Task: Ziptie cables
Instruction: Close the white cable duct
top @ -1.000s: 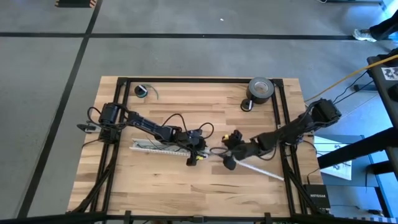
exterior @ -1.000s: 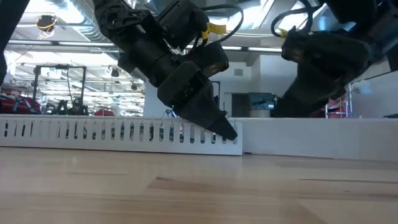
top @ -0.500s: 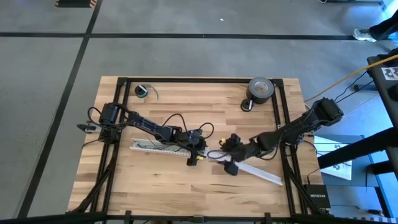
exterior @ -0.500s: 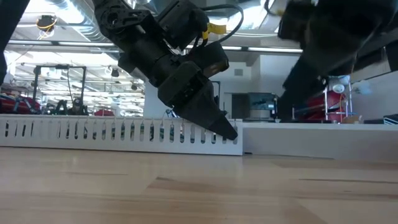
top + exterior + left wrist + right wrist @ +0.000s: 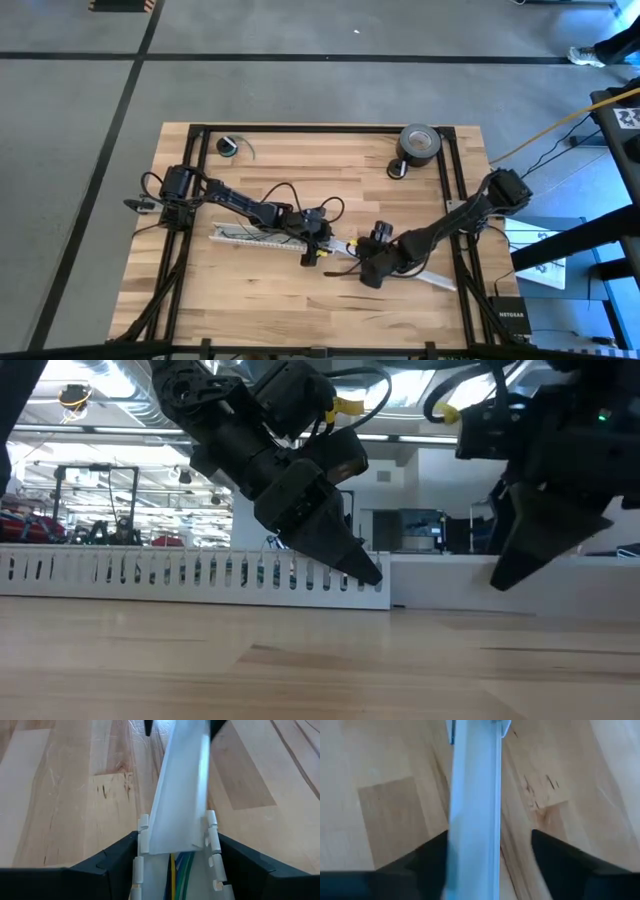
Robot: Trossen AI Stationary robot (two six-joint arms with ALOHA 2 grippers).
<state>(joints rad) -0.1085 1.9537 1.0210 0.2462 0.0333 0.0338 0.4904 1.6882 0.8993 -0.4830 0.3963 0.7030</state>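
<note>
A long white slotted strip point(image 5: 255, 236) lies on the table left of centre. The cables point(image 5: 178, 870), yellow and green wires, lie inside it. My left gripper point(image 5: 315, 248) is shut on the strip's right end. A plain white strip point(image 5: 430, 277) runs from that end point(image 5: 182, 780) toward the near right. My right gripper point(image 5: 368, 272) hangs over it, pointing steeply down. Its open fingers point(image 5: 432, 852) stand on either side of the strip point(image 5: 475, 805), with a gap showing on one side. No zipties are in view. My left gripper pinches the slotted strip's two side walls point(image 5: 142, 839) at its right end between its two fingers point(image 5: 117, 857). The fingers come slanting down from the table's left and lie along the strip. The strip lies flat on the table point(image 5: 200, 575).
A grey tape roll point(image 5: 418, 142) and a small round piece point(image 5: 396, 169) sit at the far right. A small coil with a green wire point(image 5: 230, 146) is at the far left. A black frame rail point(image 5: 455, 200) edges the table.
My right gripper has moved toward the near edge and a little to the right along the plain white strip, and has tipped to point more steeply down. My left gripper and the slotted strip have kept still.
</note>
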